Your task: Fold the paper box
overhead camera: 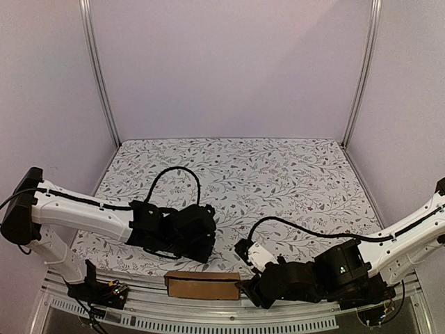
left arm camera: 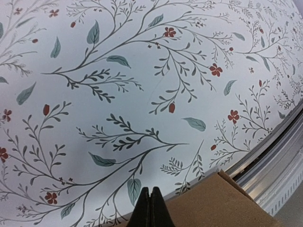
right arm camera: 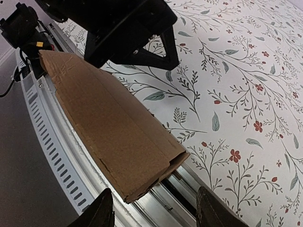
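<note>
Facing the near-edge paper box's (right arm camera: 113, 123) hollow end, unseen overhead, right gripper (right arm camera: 155, 210) gapes; left gripper's (left arm camera: 150, 208) fingers meet.

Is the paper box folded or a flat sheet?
Folded: the paper box forms a slim sleeve; right wrist view shows its near end open and hollow.

Box (left arm camera: 222, 201) cropped by bottom edge in left wrist view; right fingers (right arm camera: 102, 210) cropped at bottom too; right arm (overhead camera: 410, 233) runs off top view.
</note>
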